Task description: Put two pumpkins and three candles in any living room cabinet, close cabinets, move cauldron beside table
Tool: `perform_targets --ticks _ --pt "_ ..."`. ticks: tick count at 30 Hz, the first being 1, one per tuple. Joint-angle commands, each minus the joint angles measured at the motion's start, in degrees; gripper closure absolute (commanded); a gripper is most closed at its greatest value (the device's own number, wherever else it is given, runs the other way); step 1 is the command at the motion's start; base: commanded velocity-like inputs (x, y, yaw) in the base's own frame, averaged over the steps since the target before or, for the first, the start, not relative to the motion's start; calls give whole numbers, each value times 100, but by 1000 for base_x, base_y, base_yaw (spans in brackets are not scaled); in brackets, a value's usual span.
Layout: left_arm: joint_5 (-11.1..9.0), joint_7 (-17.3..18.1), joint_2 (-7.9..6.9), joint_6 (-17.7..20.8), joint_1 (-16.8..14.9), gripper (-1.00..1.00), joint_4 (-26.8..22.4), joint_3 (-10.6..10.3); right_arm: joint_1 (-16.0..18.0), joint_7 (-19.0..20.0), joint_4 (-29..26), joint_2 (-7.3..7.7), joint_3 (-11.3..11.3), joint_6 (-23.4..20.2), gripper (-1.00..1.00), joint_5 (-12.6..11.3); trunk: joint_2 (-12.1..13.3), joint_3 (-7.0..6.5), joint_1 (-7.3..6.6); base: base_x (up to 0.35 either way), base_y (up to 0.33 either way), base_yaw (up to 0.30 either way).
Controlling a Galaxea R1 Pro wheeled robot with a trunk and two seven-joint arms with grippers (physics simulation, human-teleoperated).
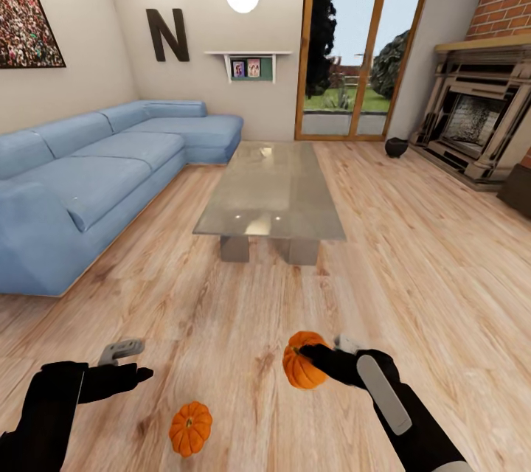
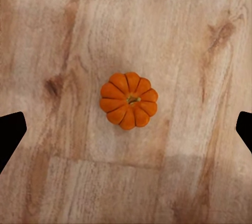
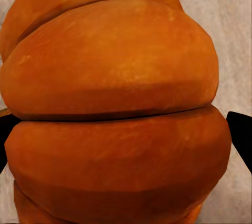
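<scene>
The right claw (image 1: 318, 355) is clamped on one pumpkin (image 1: 304, 361), holding it above the wooden floor (image 1: 413, 251). The left claw (image 1: 136, 365) hangs spread wide and empty over the second pumpkin (image 1: 190, 428), which sits on the floor. The cauldron (image 1: 396, 147) stands on the floor beyond the glossy tabletop (image 1: 269, 192), near the fireplace (image 1: 476, 122).

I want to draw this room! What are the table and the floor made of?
The table looks like glass or polished stone: its grey-beige top is glossy and mirrors the light. The floor looks like pale wood planks, with grain, knots and seams showing. Both are simulator renders, so that's only their look.
</scene>
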State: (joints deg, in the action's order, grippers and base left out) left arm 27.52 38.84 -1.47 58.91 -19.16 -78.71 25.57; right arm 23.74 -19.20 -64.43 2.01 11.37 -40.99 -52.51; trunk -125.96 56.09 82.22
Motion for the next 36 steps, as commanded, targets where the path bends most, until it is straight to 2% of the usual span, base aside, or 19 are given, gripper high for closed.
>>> perform_targets --ticks 1,4,7,9,14,15,17,18,22,26,28,32,35,36 --pt "-1 0 -1 1 0 -100 -2 0 -2 219 -8 17 -2 -8 100 27 -42 18 22 0 0 0" --pt "2 1 -10 -2 0 -100 0 3 -40 1097 -95 141 6 0 100 25 -122 54 66 0 0 0" --pt "5 -5 -13 -2 -5 -100 4 7 -82 1841 -119 173 -20 14 100 29 -122 54 66 0 0 0" --pt "1 -1 -12 -6 -6 -100 4 8 -91 2204 -123 182 -56 32 100 31 -122 54 66 0 0 0" --pt "-8 11 -4 -7 -6 -100 -10 9 -100 2698 -132 219 -454 20 100 30 -122 54 66 0 0 0" --pt "-4 6 -4 -5 -7 -100 -11 9 -103 2900 -132 270 -596 16 100 27 -122 54 66 0 0 0" --pt "-2 8 -14 -13 -7 -100 -12 17 -105 3251 -131 319 -708 19 100 29 -162 72 88 0 0 0" --pt "-7 11 -50 -16 -6 -100 -12 27 -106 3450 -131 336 -745 34 100 46 -202 90 110 0 0 0" --pt "-23 17 -152 -53 -8 -100 57 41 -108 3675 -116 318 -781 20 100 19 -362 162 198 0 0 0" --pt "-17 13 -174 -466 -9 -100 179 50 -111 3760 -137 320 -786 12 100 8 -523 234 286 0 0 0" --pt "-27 11 -178 -593 -24 -100 349 52 -130 4009 -294 349 -794 -18 100 8 -603 270 330 0 0 0" --pt "-237 4 -205 -799 -144 -100 775 53 -616 4856 -1040 451 -857 -49 100 20 -764 342 418 0 0 0" --pt "-541 -58 -211 -1213 -263 -100 1393 53 -852 5173 -1329 480 -980 -56 100 21 -884 395 484 0 0 0" --pt "-587 -72 -215 -1355 -335 -100 1616 53 -875 5205 -1356 482 -995 -55 100 21 -924 413 506 0 0 0"
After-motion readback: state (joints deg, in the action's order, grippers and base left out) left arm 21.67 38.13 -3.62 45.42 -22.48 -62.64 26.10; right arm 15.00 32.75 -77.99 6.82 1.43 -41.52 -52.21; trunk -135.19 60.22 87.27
